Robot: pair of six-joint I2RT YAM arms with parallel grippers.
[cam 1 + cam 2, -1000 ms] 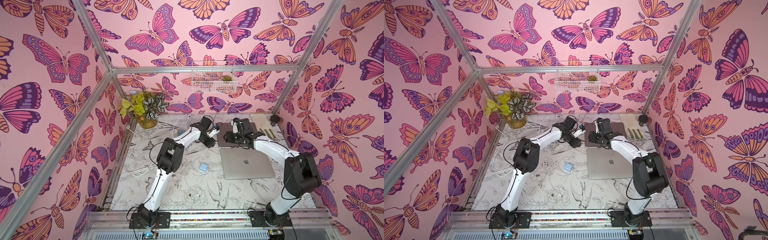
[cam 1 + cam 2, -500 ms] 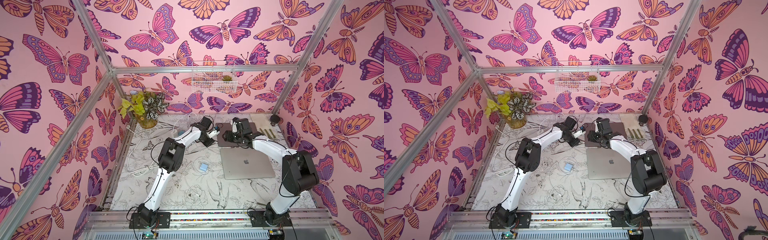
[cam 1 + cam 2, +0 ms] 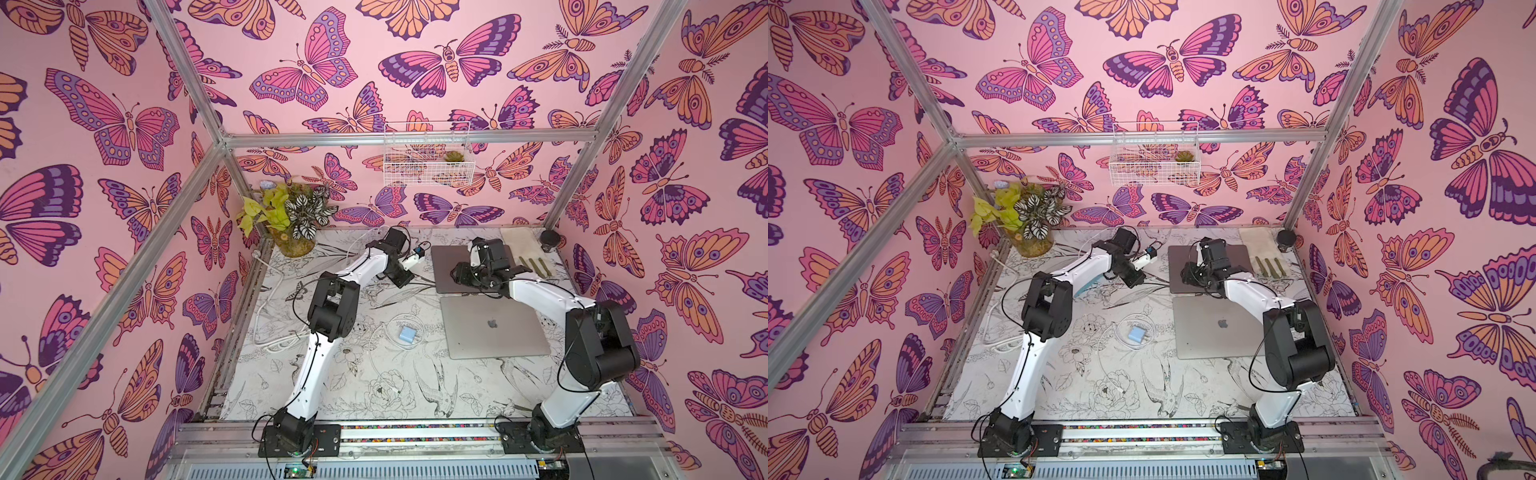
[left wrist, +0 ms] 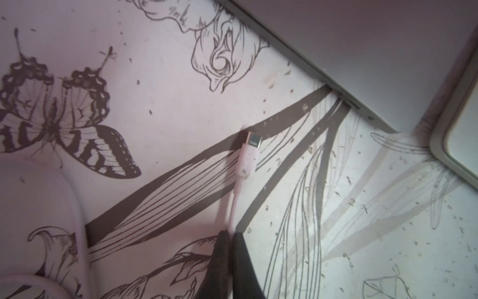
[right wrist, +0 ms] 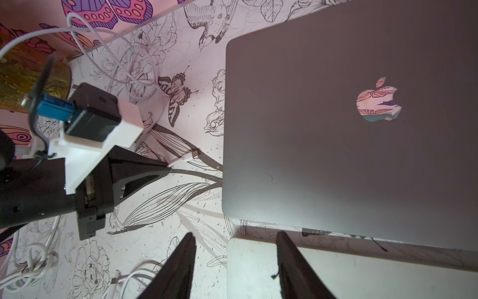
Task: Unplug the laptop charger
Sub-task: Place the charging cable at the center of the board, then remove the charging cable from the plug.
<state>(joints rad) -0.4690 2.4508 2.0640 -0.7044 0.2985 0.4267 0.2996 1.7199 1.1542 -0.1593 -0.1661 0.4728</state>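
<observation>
Pink walls printed with large butterflies are enclosing a tabletop point(image 3: 374, 386) that is covered with a black-and-white line drawing of flowers and birds. Just right of centre in both top views, a dark laptop point(image 3: 446, 266) is lying closed, and a silver laptop point(image 3: 494, 332) is lying directly below it in the frame.

The unplugging itself is judged to be all but done. The plug point(image 4: 249, 150) is being held clear of the port point(image 4: 353, 103) in the dark laptop's edge, with bare tabletop showing between them. Whether the plug is touching the tabletop cannot be told. The left fingers point(image 4: 219, 259) are being pressed together on the cable point(image 4: 234, 207) just behind the plug. The right fingers point(image 5: 178, 264) are being held apart over the silver laptop's corner, and nothing is being gripped by them.

Next, the plug is probably being called on to be carried further from the laptop and released, without the slack being dragged across either machine.

The plug is being seen as a short white plastic sleeve tipped with a small flat metal end. The cable is thin, round and limp. Both laptops are being read as matte metal slabs with rounded corners.
</observation>
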